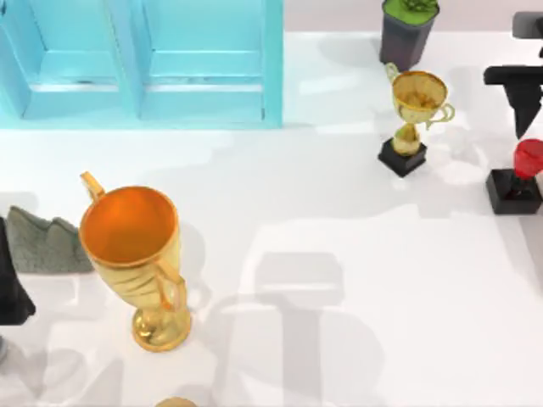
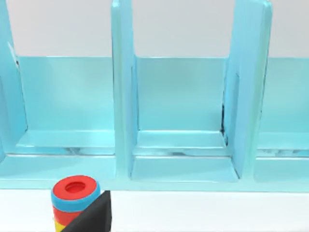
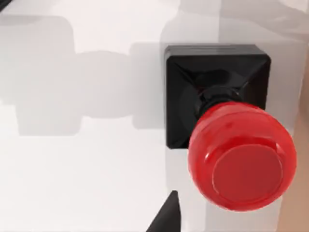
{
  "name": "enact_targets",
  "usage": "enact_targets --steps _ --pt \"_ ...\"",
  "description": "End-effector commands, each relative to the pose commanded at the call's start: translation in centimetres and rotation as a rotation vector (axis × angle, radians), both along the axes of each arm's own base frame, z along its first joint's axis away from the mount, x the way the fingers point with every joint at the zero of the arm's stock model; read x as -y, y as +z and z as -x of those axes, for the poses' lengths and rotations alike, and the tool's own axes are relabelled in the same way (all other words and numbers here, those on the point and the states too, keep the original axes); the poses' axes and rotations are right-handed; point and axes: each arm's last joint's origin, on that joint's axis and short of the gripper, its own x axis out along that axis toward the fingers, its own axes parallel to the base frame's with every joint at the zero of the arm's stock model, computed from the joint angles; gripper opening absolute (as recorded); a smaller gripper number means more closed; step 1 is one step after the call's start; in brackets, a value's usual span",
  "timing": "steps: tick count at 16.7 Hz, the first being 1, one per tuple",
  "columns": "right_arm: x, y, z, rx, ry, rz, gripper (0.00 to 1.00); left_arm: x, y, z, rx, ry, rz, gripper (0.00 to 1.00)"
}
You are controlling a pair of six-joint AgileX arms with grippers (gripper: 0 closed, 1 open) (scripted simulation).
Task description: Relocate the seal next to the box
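The seal (image 1: pixel 517 178), a glossy red knob on a black square base, stands upright near the table's right edge. The right wrist view looks down on the seal (image 3: pixel 227 135) from close above. My right gripper (image 1: pixel 523 125) hangs just behind it, apart from it. The box (image 1: pixel 144 59) is a light blue open case with dividers at the back left, far from the seal. The left wrist view faces the box's (image 2: pixel 178 121) compartments. My left gripper (image 1: pixel 12 284) is parked at the left edge of the table.
A small gold trophy (image 1: pixel 414 119) on a black base stands left of the seal. A large gold trophy (image 1: pixel 140 259) rises at the front left, with a grey rock-like piece (image 1: pixel 47 242) beside it. A dark plant pot (image 1: pixel 407 30) sits at the back. A striped ring toy (image 2: pixel 75 195) lies before the box.
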Motion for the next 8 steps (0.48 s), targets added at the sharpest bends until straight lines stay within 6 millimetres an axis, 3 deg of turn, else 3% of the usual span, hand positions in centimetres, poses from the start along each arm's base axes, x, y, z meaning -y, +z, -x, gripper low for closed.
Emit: enact_targets --steps 2,8 --pt "0.0 0.0 0.0 0.0 0.0 0.0 0.98 0.0 0.0 0.0 0.0 0.0 0.0 1.0" --pt "0.0 0.0 0.0 0.0 0.0 0.0 1.0 0.0 0.0 0.0 0.0 0.0 0.0 1.0"
